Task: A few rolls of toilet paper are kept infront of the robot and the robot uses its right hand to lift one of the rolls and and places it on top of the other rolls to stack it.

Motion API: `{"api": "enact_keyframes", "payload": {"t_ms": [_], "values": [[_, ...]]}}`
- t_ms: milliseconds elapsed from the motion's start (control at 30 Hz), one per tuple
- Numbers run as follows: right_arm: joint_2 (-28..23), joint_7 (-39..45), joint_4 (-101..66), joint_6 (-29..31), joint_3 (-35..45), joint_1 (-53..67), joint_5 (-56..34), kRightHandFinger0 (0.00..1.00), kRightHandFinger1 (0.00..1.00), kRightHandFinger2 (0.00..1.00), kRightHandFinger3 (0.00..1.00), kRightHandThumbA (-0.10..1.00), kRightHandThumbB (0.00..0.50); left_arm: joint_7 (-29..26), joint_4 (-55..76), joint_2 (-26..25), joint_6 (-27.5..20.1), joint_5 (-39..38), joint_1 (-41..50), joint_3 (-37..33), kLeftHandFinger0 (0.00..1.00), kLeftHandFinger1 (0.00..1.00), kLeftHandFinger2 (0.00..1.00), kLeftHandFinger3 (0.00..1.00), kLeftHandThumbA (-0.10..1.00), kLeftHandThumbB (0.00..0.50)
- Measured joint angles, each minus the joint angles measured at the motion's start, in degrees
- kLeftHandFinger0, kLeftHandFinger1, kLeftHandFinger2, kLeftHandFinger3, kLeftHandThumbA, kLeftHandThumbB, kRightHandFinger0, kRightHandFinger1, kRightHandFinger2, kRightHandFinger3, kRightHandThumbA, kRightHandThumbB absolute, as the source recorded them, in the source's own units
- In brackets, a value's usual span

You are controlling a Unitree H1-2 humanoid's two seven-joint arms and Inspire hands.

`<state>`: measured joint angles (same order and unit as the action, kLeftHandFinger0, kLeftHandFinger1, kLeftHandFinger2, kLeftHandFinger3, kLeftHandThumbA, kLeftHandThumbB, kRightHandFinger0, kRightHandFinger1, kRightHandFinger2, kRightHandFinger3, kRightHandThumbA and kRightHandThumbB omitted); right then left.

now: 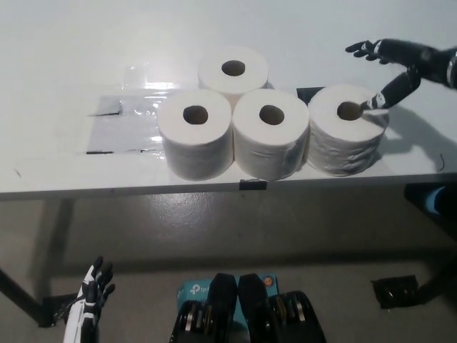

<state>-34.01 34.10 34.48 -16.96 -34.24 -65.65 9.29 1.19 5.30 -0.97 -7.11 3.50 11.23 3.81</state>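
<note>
At the lower left of the frame the white left hand [95,289] hangs below the tabletop [57,86], idle, fingers apart and holding nothing.

Along the near edge of the tabletop stand 3 toilet rolls upright in a row: the left roll [195,132], the middle roll [271,133], touching it, and the right roll [346,128], touching the middle one. Behind the gap between the left and middle rolls stands the rear roll [233,70], touching both. No roll is stacked yet. A clear plastic sheet [121,125] lies taped flat at the left of the rolls.

At the upper right of the frame the black right hand [389,71] reaches in over the right roll, spread and grasping nothing; 1 finger points down at the roll's top near the core hole, others splay beyond it.

This looks like the approach step, with the right roll as the likely target. The next move calls for lowering the hand around that roll's sides and closing gently, since soft paper will squash, then lifting clear before carrying it above the cluster.
</note>
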Motion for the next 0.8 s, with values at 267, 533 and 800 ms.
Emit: {"api": "enact_keyframes", "payload": {"t_ms": [267,533,800], "values": [[0.6,6.9,5.3,-0.4,-1.8,-7.9,3.1,1.00,1.00,1.00,1.00,0.77,0.353,0.0,0.1,0.0,0.0,0.3,-0.4,0.5,1.00,1.00,1.00,1.00,1.00,0.000],[2.6,9.2,7.8,-0.4,-1.7,-8.5,5.7,1.00,1.00,1.00,1.00,0.77,0.335,0.0,0.1,0.0,0.0,0.6,-0.4,0.7,1.00,1.00,1.00,1.00,1.00,0.000],[5.8,10.6,11.0,0.1,-2.3,-9.1,8.4,1.00,1.00,1.00,1.00,0.80,0.323,0.0,0.1,0.0,0.0,0.6,-0.5,0.7,1.00,1.00,1.00,1.00,1.00,0.000]]}}
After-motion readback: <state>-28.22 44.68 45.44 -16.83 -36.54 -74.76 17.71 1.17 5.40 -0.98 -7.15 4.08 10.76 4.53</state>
